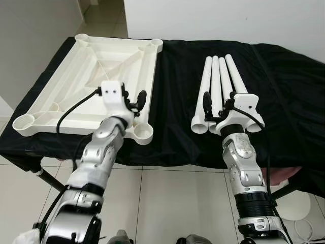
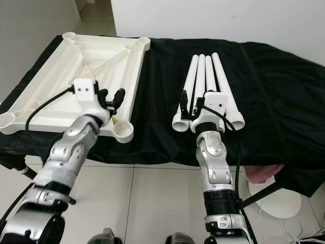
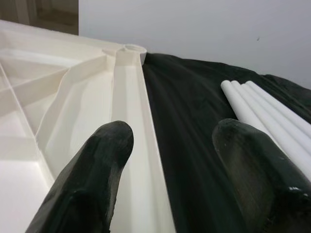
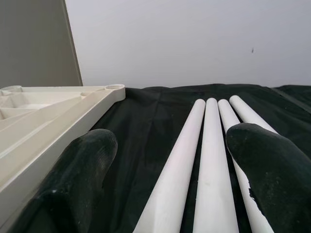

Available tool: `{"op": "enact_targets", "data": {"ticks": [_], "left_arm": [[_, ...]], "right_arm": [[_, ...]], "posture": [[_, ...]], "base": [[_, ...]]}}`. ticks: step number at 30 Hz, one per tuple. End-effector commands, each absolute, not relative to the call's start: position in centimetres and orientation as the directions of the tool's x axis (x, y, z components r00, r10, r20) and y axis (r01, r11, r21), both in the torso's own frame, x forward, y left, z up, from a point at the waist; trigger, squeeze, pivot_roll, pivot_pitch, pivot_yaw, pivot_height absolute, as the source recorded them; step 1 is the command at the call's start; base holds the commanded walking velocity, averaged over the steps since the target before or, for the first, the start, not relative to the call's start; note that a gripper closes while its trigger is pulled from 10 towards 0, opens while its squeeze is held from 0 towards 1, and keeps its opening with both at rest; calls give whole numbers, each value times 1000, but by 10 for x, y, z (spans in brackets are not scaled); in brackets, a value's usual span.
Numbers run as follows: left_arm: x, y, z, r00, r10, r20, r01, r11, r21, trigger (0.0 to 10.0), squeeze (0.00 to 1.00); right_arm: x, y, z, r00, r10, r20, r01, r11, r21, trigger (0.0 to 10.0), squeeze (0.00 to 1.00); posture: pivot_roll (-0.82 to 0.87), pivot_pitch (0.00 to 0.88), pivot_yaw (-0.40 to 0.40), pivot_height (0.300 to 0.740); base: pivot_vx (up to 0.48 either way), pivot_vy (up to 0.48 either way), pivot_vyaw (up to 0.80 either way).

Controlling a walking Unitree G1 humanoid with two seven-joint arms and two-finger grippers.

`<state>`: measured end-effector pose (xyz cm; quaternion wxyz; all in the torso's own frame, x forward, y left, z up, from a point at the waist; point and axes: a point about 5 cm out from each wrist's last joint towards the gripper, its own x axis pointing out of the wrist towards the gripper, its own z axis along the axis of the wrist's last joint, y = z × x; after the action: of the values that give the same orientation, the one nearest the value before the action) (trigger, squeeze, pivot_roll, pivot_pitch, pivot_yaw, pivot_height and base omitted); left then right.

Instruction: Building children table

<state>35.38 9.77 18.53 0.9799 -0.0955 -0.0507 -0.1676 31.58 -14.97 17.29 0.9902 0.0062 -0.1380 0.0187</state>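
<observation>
Four white legs [image 1: 219, 86] are lying side by side on the black cloth [image 1: 177, 101], to the right of the upturned tabletop [image 1: 91, 76], long axes running away from the robot, open ends being presented nearest. The right gripper [image 1: 217, 104], released, is being held over those ends; the left gripper [image 1: 133, 99], also released, is being held over the tabletop's near corner socket [image 1: 142, 134].

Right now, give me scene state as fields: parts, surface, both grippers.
tabletop: white plastic tabletop, lying upside down on the robot's left, corner sockets facing up
legs: four white tube legs, side by side on the robot's right, none fitted in a socket
surface: black cloth covering the support under both parts
left gripper: left gripper open, over the tabletop's near right edge, holding nothing
right gripper: right gripper open, over the near ends of the legs, holding nothing
</observation>
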Motion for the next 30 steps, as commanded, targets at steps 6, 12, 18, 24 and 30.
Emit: {"op": "enact_targets", "data": {"ticks": [6, 12, 18, 24, 30], "left_arm": [[346, 108, 179, 944, -287, 165, 270, 956, 119, 10000, 0], [343, 130, 160, 967, -221, 126, 227, 973, -38, 10000, 0], [324, 143, 150, 973, -163, 164, 172, 984, -40, 10000, 0], [320, 143, 142, 973, -156, 168, 164, 986, -34, 10000, 0], [318, 160, 149, 966, -188, 178, 205, 975, -87, 10000, 0]], "right_arm": [[310, -156, 168, 958, -22, 285, 27, 1000, -13, 10000, 0], [302, -161, 158, 953, -42, 299, 65, 996, -64, 10000, 0], [284, -160, 152, 944, -56, 324, 67, 998, -23, 10000, 0], [277, -160, 141, 955, -39, 294, 55, 997, -48, 10000, 0], [278, -174, 150, 946, -54, 320, 69, 997, -36, 10000, 0]], "posture": [[-11, 0, 28, 740], [-11, 0, 30, 740], [4, 0, 7, 740], [16, 0, -4, 740], [12, 0, -3, 740]], "base": [[0, 0, 0], [0, 0, 0], [0, 0, 0], [0, 0, 0], [0, 0, 0]]}}
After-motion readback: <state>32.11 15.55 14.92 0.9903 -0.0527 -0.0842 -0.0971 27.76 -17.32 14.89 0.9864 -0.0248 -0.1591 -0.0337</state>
